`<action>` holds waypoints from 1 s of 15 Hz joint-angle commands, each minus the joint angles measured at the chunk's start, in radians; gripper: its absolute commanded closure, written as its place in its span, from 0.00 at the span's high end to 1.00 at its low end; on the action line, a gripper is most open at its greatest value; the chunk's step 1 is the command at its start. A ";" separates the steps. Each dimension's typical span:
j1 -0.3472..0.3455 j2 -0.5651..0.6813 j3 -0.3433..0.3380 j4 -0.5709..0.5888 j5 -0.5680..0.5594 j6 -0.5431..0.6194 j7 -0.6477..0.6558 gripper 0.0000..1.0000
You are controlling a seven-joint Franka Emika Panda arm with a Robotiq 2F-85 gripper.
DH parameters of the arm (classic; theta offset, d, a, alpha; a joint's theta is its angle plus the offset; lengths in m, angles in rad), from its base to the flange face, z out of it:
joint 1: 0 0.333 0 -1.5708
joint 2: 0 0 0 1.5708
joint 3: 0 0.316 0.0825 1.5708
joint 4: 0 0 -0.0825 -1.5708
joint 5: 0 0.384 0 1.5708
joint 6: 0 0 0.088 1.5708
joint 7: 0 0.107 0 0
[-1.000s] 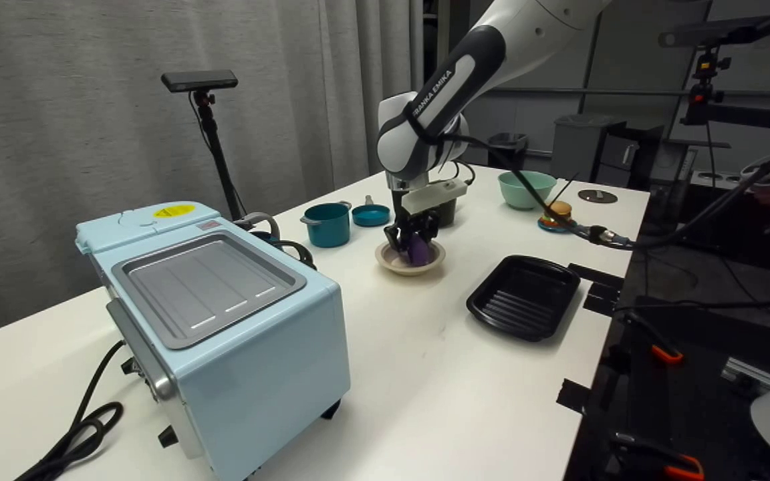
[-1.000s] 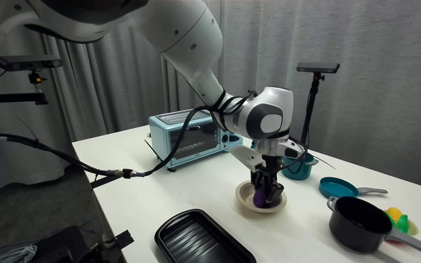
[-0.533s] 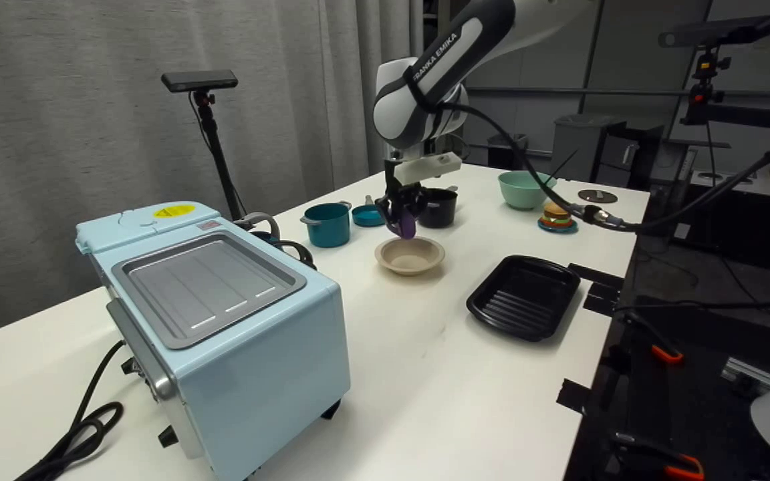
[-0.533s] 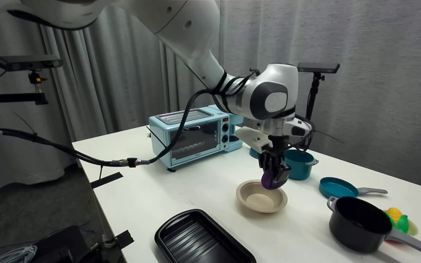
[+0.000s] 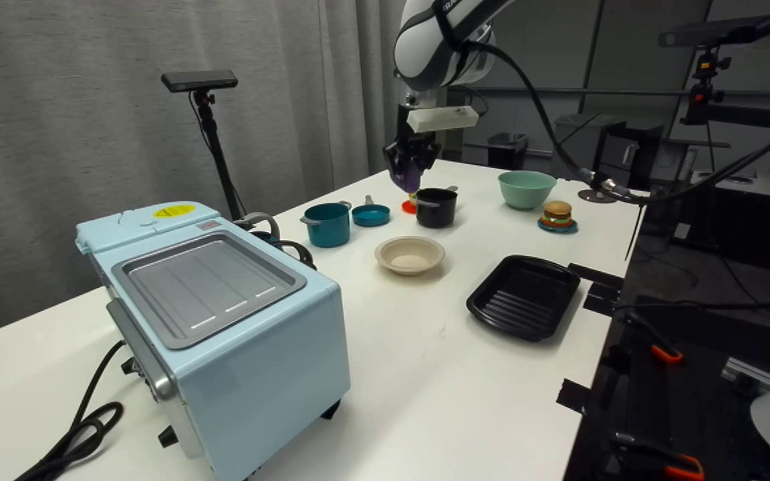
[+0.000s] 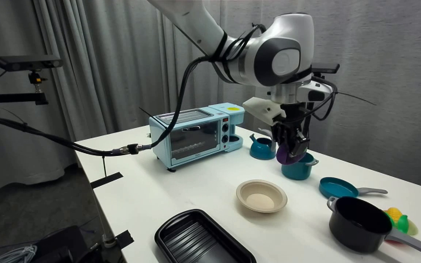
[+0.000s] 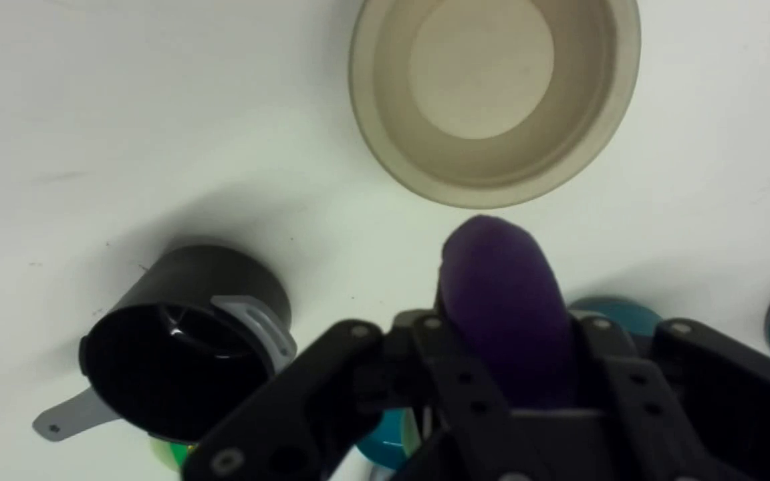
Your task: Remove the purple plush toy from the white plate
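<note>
Purple plush toy (image 6: 285,157) gripped in pincer (image 6: 292,149) (teal pot (image 6: 297,171) apparently behind), white plate (image 6: 261,201) apart

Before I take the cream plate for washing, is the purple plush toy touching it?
Apart: both exterior views show white tabletop between the purple plush toy, held in the claw, and the cream plate.

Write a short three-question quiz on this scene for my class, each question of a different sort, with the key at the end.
1. Multiple choice: what do the jaws hold in the wrist view? A) teal kettle; B) purple plush toy; C) toy hamburger.
2. True or false: in both exterior views, the held item is out of the white plate.
3. Fill the gap: in an exterior view, a teal (blank) lies between the teal pot and the black saucepan.

Key: 1. B; 2. True; 3. frying pan.
</note>
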 commanded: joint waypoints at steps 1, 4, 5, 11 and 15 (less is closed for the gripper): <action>-0.053 -0.098 0.001 -0.128 0.026 0.047 -0.053 0.06; -0.100 -0.130 -0.012 -0.205 0.038 0.064 -0.090 0.06; -0.117 -0.136 -0.020 -0.229 0.040 0.070 -0.105 0.06; -0.212 -0.104 -0.067 -0.329 0.064 0.104 -0.186 0.06; -0.256 -0.053 -0.089 -0.371 0.076 0.117 -0.209 0.06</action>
